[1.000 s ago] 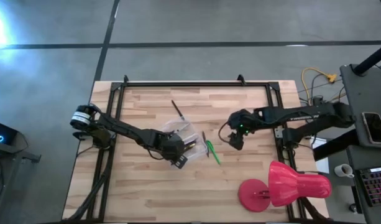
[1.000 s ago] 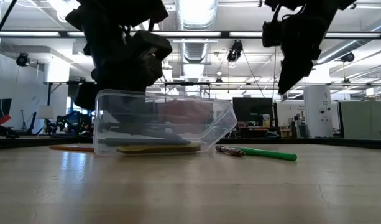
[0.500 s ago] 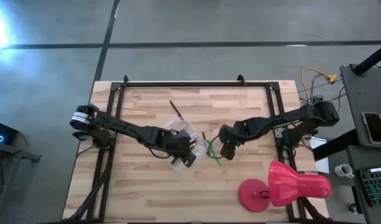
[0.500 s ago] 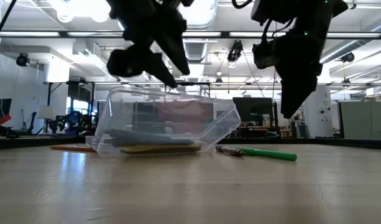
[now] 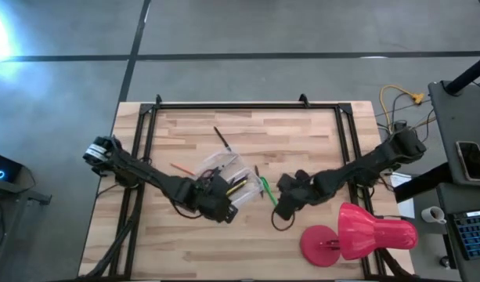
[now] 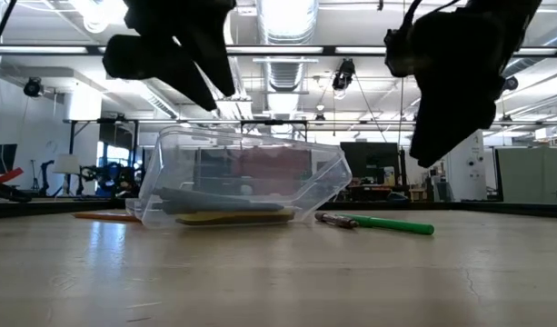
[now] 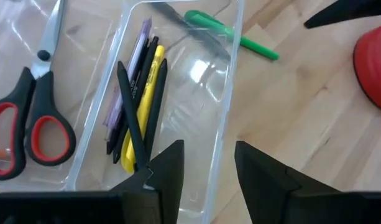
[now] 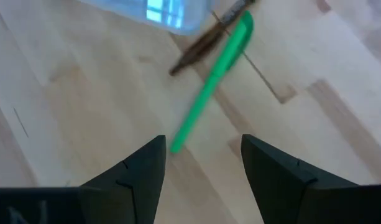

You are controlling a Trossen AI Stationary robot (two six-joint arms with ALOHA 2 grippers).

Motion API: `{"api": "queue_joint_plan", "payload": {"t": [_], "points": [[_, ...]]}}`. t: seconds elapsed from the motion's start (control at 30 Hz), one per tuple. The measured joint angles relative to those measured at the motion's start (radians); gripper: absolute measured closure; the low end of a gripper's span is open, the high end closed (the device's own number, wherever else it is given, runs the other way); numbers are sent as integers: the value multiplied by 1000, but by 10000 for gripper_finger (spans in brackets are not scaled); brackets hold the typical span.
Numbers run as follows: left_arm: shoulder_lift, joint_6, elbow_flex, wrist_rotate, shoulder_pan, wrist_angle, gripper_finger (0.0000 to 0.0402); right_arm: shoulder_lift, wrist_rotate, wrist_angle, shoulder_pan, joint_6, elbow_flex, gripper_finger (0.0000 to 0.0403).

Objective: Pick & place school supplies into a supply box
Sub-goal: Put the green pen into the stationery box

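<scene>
The clear supply box (image 5: 224, 174) lies on the table with yellow, black and pale purple pens (image 7: 137, 106) inside it. Red-handled scissors (image 7: 35, 121) lie in its other compartment. A green pen (image 5: 267, 191) and a dark brown pen (image 5: 256, 174) lie on the table just right of the box. My left gripper (image 7: 209, 168) is open above the box's near end (image 6: 242, 182), clear of it. My right gripper (image 8: 202, 162) is open above the green pen's near end (image 8: 178, 143), well off the table in the low view (image 6: 451, 109).
A dark pencil (image 5: 222, 139) lies beyond the box and an orange pencil (image 5: 182, 168) to its left. A big pink-red lamp (image 5: 357, 235) lies at the near right corner. A black metal frame (image 5: 240, 106) runs along the table's far edge and sides.
My left gripper has risen off the box's top; the box has shifted slightly on the table. My right gripper has gone toward the near edge and left, ending over the green pen's near end.
</scene>
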Motion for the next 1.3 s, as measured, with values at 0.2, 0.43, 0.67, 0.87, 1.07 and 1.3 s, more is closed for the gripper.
{"api": "queue_joint_plan", "payload": {"t": [0.2, 0.43, 0.67, 0.87, 1.07, 1.3], "points": [[-32, 10, -21, -10, -64, -14, 274, 74, 21, 40, 26, 87, 13, 202], [-80, -9, -75, -63, -161, -17, 275, 145, 4, 76, 28, 76, 12, 202], [-165, -35, -153, -104, -184, -14, 275, 194, 10, 110, 17, 234, 11, 202], [-281, -10, -223, -129, -187, -17, 275, 252, 98, 110, 11, 339, 10, 202], [-421, -7, -309, -150, -187, -6, 275, 325, 124, 95, 12, 304, 43, 202], [-559, -8, -428, -177, -186, 41, 275, 351, 134, -100, 10, 287, 118, 219]]}}
